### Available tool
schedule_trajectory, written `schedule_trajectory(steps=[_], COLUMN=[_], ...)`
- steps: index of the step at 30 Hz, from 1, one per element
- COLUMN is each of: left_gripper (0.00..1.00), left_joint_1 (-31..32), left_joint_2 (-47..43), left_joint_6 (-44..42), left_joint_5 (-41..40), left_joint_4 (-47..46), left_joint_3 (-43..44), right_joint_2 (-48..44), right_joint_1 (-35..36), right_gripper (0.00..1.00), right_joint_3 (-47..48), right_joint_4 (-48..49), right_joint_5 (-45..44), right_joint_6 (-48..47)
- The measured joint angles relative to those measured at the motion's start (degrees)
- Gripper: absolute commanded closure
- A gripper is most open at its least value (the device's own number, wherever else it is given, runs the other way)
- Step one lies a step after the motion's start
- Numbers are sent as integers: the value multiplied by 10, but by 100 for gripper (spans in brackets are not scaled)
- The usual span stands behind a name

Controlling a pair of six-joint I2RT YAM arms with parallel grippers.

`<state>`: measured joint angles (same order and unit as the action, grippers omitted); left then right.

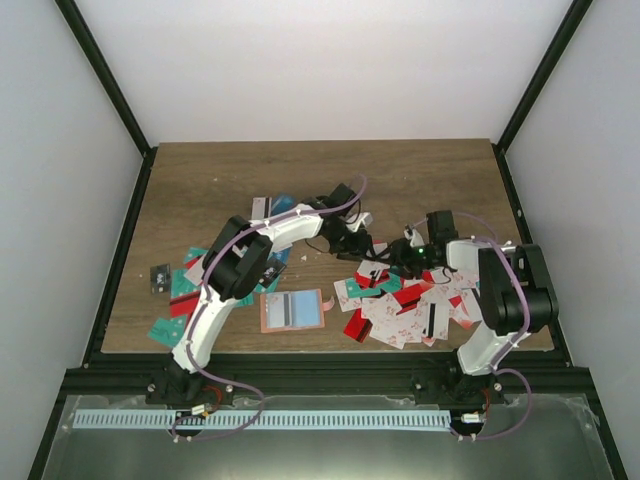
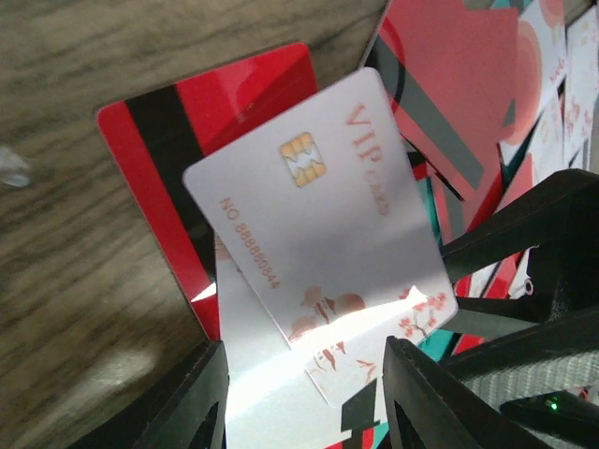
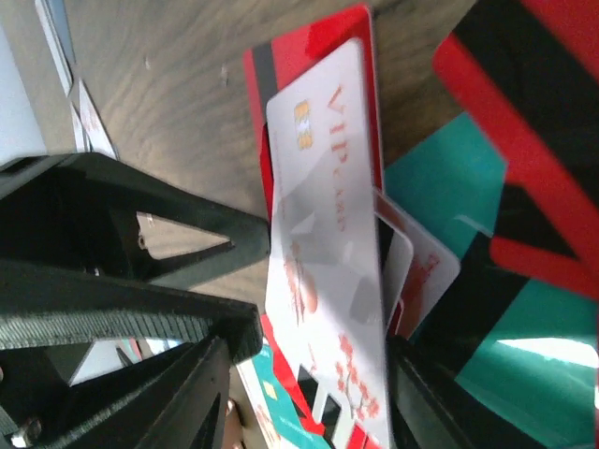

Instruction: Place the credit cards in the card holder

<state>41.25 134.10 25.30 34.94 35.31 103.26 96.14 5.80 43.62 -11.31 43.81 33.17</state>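
Credit cards (image 1: 400, 315) lie heaped under both tools, one white VIP card (image 2: 318, 243) tilted between the jaws of my left gripper (image 2: 304, 402) and right gripper (image 3: 309, 393); I cannot tell whether either clamps it, so opposed pulls could drop it short of the card holder (image 1: 293, 310) to their left.

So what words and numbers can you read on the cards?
"VIP CARD": in red on the white card, beside its gold chip.
"NO 8888...": along the same card's edge; the later digits are blurred.
The other cards in the pile: print too small to read.
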Motion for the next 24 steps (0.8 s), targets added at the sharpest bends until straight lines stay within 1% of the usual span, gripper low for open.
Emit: schedule_trajectory(steps=[2, 5, 7, 12, 13, 19, 24], left_gripper=[52, 52, 52, 52, 52, 51, 44], left_joint_1=[1, 4, 6, 16, 21, 35, 38], left_joint_2=[-3, -11, -19, -40, -41, -58, -87], left_joint_6=[-5, -11, -12, -13, -13, -9, 3], left_joint_5=[10, 20, 25, 42, 44, 43, 31], left_joint_4=[-8, -23, -35, -51, -53, -58, -62], left_joint_3=[-10, -29, -46, -86, -90, -116, -153], right_joint_2=[-7, -16, -22, -27, -28, -60, -118], right_joint_1=[0, 0, 1, 3, 4, 4, 4], right_gripper=[67, 75, 82, 98, 99, 99, 99], right_joint_3=[-10, -19, -23, -24, -24, -26, -53], right_joint_4=[3, 2, 0, -12, -18, -50, -75], right_joint_5=[10, 18, 18, -4, -10, -31, -40], right_joint_6=[-3, -9, -12, -21, -24, -39, -43])
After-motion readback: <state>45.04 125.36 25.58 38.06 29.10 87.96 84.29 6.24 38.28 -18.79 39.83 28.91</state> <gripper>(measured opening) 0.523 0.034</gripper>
